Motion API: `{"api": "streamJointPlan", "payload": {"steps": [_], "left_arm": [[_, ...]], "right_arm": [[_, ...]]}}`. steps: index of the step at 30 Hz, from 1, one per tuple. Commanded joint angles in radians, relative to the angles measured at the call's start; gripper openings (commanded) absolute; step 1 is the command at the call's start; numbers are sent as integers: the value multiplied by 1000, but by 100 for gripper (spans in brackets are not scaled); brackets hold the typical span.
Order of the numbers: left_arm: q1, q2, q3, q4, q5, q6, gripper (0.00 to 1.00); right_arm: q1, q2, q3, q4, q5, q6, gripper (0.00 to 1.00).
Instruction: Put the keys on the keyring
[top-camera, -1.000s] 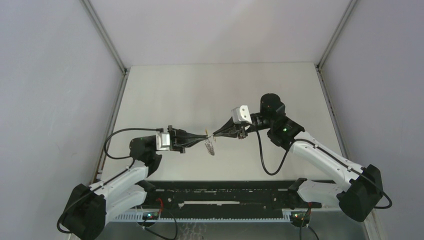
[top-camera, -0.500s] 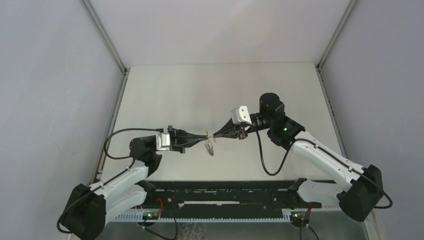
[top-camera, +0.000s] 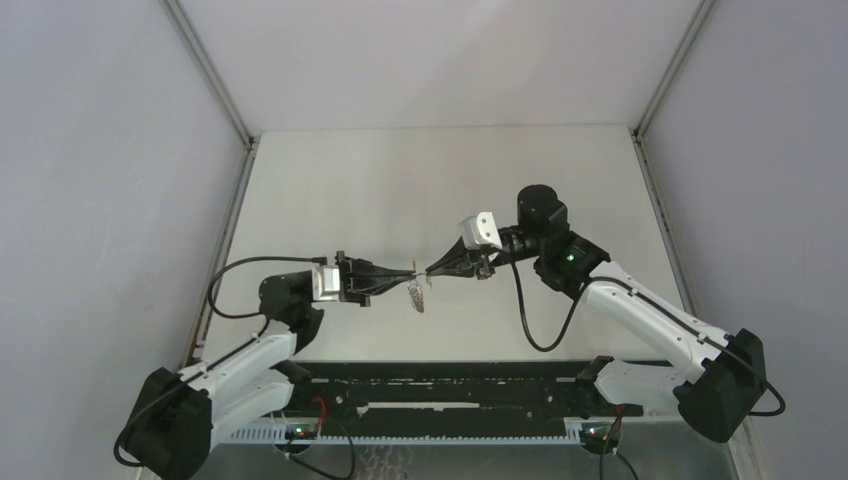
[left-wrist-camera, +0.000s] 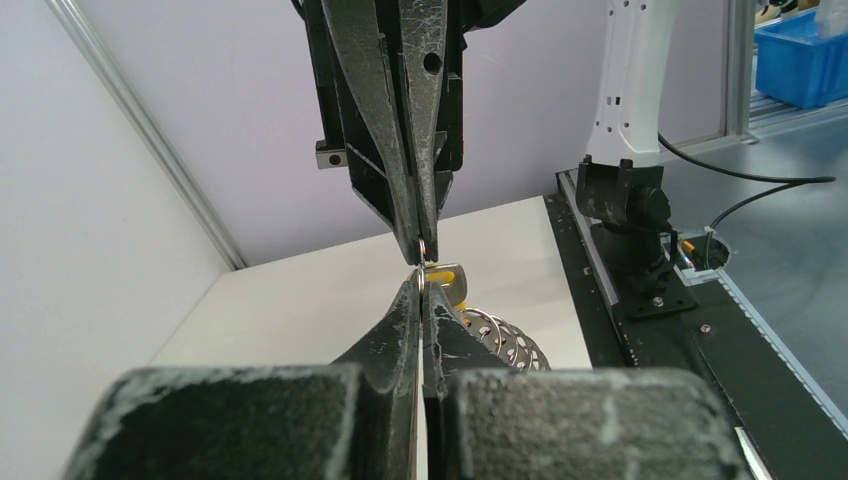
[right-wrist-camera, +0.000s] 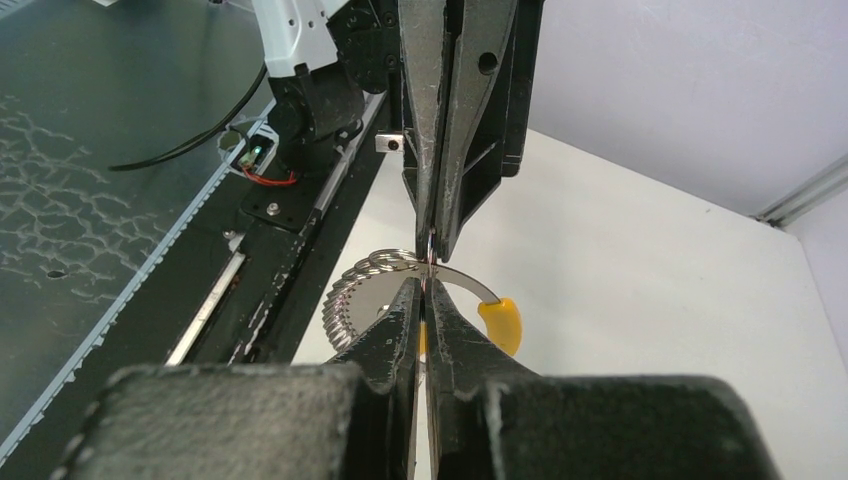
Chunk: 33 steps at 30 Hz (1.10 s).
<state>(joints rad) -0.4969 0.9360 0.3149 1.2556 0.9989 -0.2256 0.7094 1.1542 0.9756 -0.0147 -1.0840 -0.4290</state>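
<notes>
The right gripper (top-camera: 429, 271) edges a touch leftward, and the dangling keyring (top-camera: 415, 296) swings left with it.

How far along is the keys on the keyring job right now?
Done: the keyring is up off the table. In hand: the left gripper and right gripper pinch it tip to tip, both shut. Left: I can't see any key threaded on, and no green head is in view.

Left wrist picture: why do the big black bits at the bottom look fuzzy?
Left wrist view: the left gripper sits close to the lens, so its base blurs; its tips look sharper. Right wrist view: same for the right gripper. Top view: sharp throughout.
</notes>
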Motion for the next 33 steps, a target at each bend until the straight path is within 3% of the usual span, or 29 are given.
{"api": "streamJointPlan", "payload": {"steps": [1,33], "left_arm": [[6,-16,49,80,-5,-4,0],[6,-14,49,83,-11,-1,0]], "right_arm": [[7,-1,40,8,8,-19,0],[12,-10,40,2,11,-21,0]]}}
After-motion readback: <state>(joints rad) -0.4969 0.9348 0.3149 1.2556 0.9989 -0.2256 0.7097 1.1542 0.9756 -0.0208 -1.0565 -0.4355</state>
